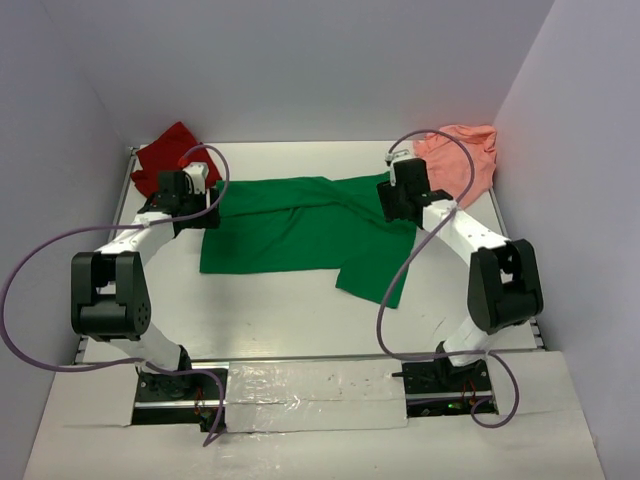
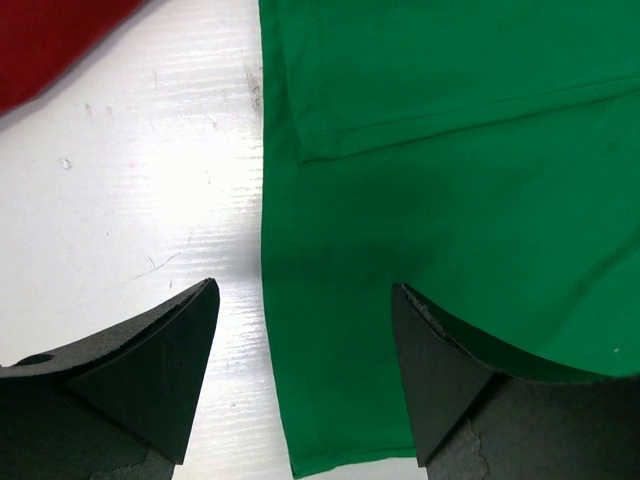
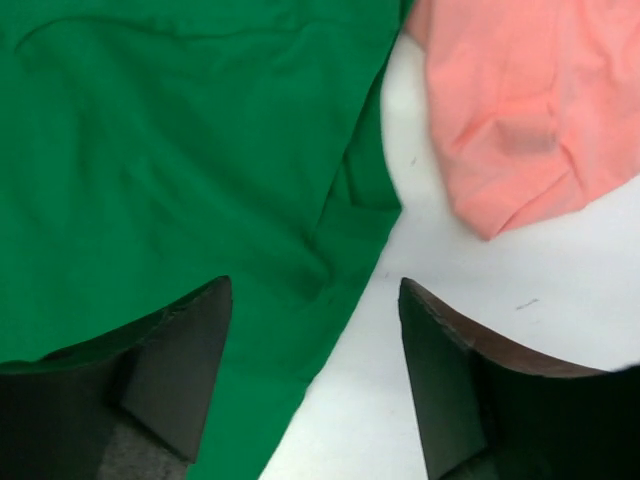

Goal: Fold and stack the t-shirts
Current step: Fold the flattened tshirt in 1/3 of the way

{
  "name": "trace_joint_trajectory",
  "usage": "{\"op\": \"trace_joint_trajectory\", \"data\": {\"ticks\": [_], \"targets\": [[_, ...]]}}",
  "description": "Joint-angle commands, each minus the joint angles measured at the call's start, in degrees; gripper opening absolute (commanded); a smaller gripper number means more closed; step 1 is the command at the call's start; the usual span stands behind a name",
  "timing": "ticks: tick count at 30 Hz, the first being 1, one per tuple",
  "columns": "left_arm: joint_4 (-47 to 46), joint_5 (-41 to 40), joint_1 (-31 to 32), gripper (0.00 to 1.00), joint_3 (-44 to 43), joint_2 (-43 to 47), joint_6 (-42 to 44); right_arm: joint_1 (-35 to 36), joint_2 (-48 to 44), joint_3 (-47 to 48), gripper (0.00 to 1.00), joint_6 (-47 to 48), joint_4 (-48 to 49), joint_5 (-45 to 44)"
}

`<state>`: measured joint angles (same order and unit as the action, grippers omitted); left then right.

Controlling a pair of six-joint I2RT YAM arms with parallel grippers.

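Note:
The bright green t-shirt (image 1: 300, 232) lies spread across the middle of the table, partly folded, with a flap hanging toward the front right. My left gripper (image 1: 196, 196) hovers open over its left edge (image 2: 420, 200), one finger above bare table and one above cloth. My right gripper (image 1: 397, 192) stands open over the shirt's right edge (image 3: 180, 150), nothing between its fingers. The dark red t-shirt (image 1: 165, 155) is bunched in the back left corner (image 2: 50, 40). The salmon pink t-shirt (image 1: 462, 160) is crumpled at the back right (image 3: 520, 110).
White walls enclose the table at the back and both sides. The white table (image 1: 290, 310) runs bare in front of the green shirt. Purple cables loop from both arms.

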<state>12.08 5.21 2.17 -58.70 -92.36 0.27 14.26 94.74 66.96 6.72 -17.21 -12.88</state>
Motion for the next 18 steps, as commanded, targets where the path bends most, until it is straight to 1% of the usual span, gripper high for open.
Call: {"op": "trace_joint_trajectory", "data": {"ticks": [1, 3, 6, 7, 10, 13, 16, 18], "targets": [[-4.16, 0.06, 0.29, 0.78, 0.34, 1.39, 0.25, -0.02, -8.49, -4.54, 0.75, 1.27, 5.25, 4.78], [-5.65, 0.41, 0.37, 0.78, 0.08, 1.48, -2.54, -0.02, -10.71, -6.83, 0.75, 1.10, 8.58, 6.63], [-6.02, 1.46, 1.07, 0.77, -1.76, 1.39, -3.26, 0.06, -13.70, -8.59, 0.75, -0.13, 12.71, 7.08], [-5.58, 1.64, 1.25, 0.77, -2.47, 0.87, -3.52, 0.15, -13.96, -8.34, 0.75, -0.13, 12.82, 9.26], [-5.48, 1.91, 2.13, 0.76, -3.44, -0.10, -4.40, 0.68, -12.13, -5.97, 0.72, -0.04, 10.72, 12.52], [-5.83, 1.04, 2.66, 0.76, -3.70, -1.59, -4.84, 3.13, -8.63, -3.16, 0.69, 1.44, 7.64, 14.46], [-6.44, -0.63, 2.75, 0.75, -4.32, -3.26, -5.55, 6.21, -6.33, -1.48, 0.68, 3.03, 5.44, 11.49], [-7.15, -2.13, 2.75, 0.74, -5.19, -4.14, -6.16, 6.74, -6.49, -2.53, 0.68, 2.95, 6.57, 11.22]]}}
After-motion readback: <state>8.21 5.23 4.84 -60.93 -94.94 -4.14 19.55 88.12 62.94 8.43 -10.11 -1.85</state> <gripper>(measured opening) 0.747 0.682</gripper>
